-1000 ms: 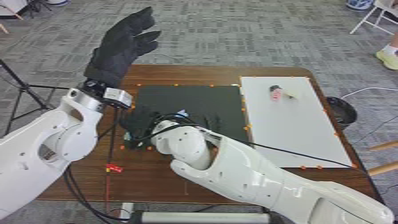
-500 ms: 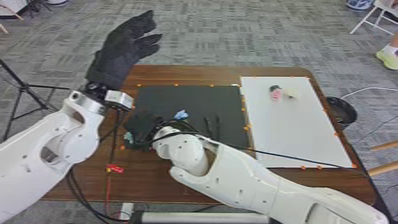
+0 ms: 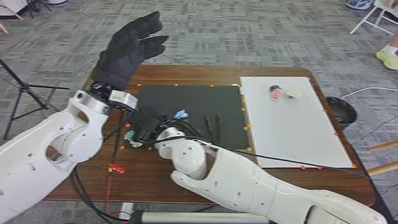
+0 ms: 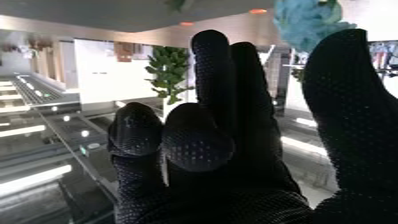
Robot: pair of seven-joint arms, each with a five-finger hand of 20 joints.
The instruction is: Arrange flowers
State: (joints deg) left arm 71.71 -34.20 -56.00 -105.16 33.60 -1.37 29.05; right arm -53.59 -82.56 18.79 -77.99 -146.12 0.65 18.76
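Observation:
In the head view, my left hand (image 3: 129, 52) is raised over the table's far left part, open and holding nothing. My right hand (image 3: 147, 120) is low over the left part of the black mat (image 3: 191, 95). One light-blue flower (image 3: 180, 114) lies just right of it, and a pale blue-green one (image 3: 133, 137) shows by its near left side. In the right wrist view, my right hand (image 4: 240, 185) has two fingers straight, two bent, and the thumb apart. A blue bloom (image 4: 306, 22) appears beyond the thumb tip; green leaves (image 4: 167, 74) appear beyond the fingers.
A pink and white flower (image 3: 277, 95) lies on the white board (image 3: 293, 130), right of the mat. Thin dark stems (image 3: 213, 127) lie on the mat's right part. A black bin (image 3: 341, 111) stands off the table's right edge. Cables cross the near left tabletop.
My right hand has shifted slightly toward the robot, and its forearm has swung, uncovering the light-blue flower and dark stems. My left hand has moved slightly right.

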